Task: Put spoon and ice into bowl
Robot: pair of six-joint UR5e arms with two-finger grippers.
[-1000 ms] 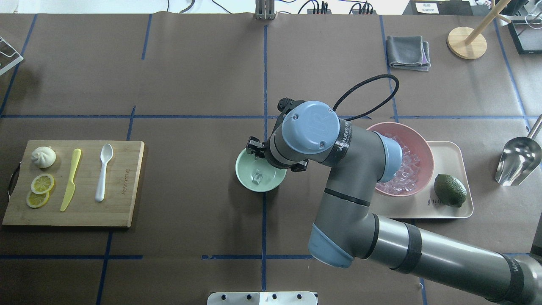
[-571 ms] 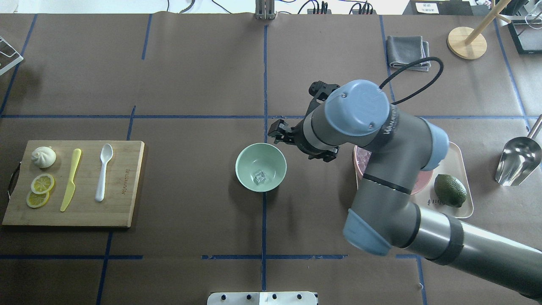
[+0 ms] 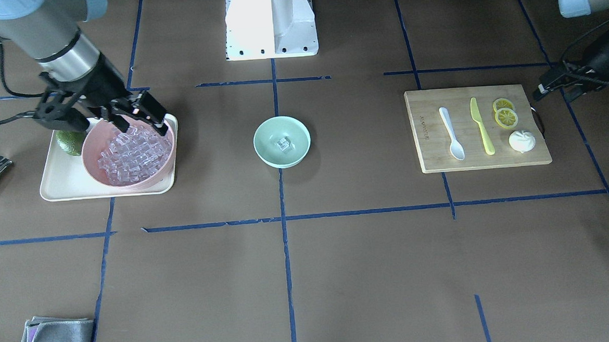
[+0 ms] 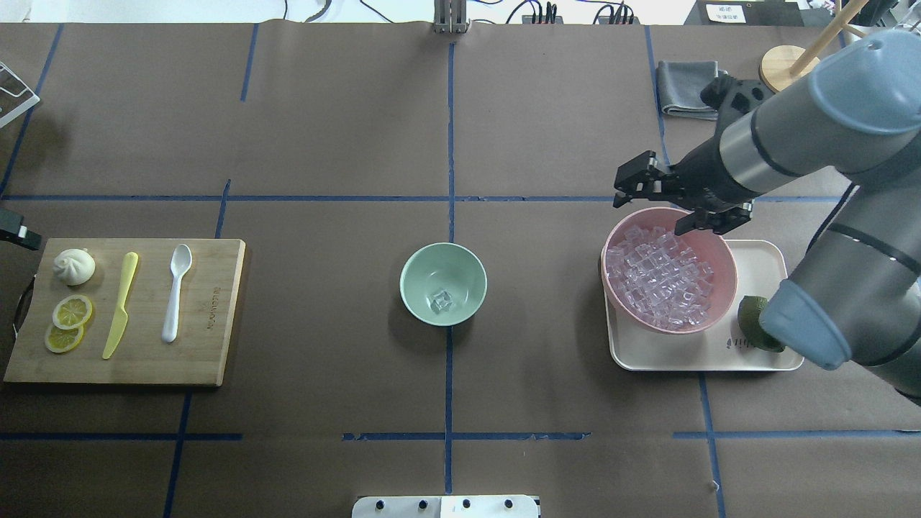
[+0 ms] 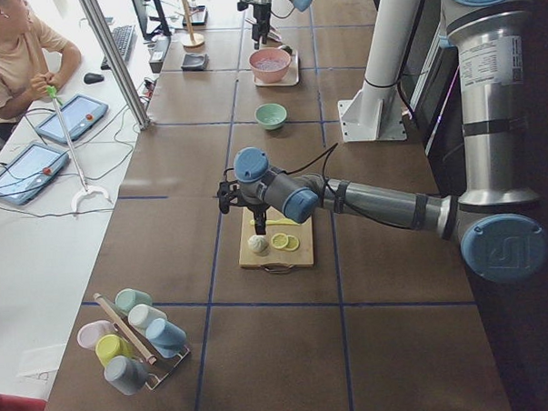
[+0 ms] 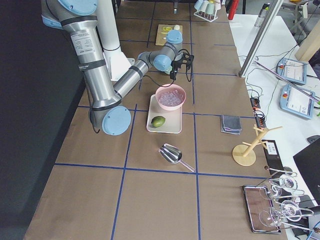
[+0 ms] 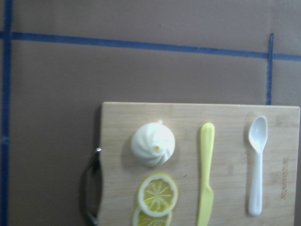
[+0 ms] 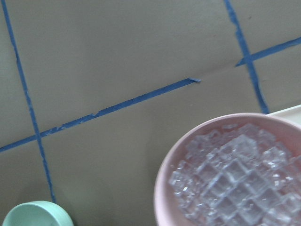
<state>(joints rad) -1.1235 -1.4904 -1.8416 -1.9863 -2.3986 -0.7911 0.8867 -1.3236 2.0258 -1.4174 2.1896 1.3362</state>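
One piece of ice (image 4: 442, 301) lies on the floor of the bowl (image 4: 421, 267), so that half of the task reads as done. The spoon (image 4: 175, 295) lies flat on the cutting board (image 4: 216, 345), well apart from the bowl. Fetching it is judged to be the step in hand.

Hazards, working outward from the left gripper (image 3: 546, 88):
1. The left gripper hangs beside the board's handle end. Its wrist view shows no fingers, so its opening cannot be told. Confirm the spread before any descent.
2. The bun (image 4: 74, 265) and lemon slices (image 4: 72, 311) lie between this gripper and the spoon. A low reach across the board would drag them.
3. The yellow knife (image 4: 119, 306) lies parallel to the spoon and near it. A pinch placed off-line could take the wrong utensil or flick it aside.
4. The spoon is thin and flat on the wood. Fingers may skid over it or tip the handle up.
5. At the bowl, a long spoon laid across the rim may tip out or nudge the bowl.
6. The right gripper (image 4: 637, 181), jaws apart and empty, hangs over the far rim of the pink bowl (image 4: 606, 277). A careless drop would strike the piled cubes.

Clearance, in the same order:
- Bare wood lies on the spoon's bowl-ward side, up to the board edge.
- Open table (image 4: 324, 108) runs from that edge to the bowl.
- The bowl and the tray (image 4: 669, 352) stand well apart.
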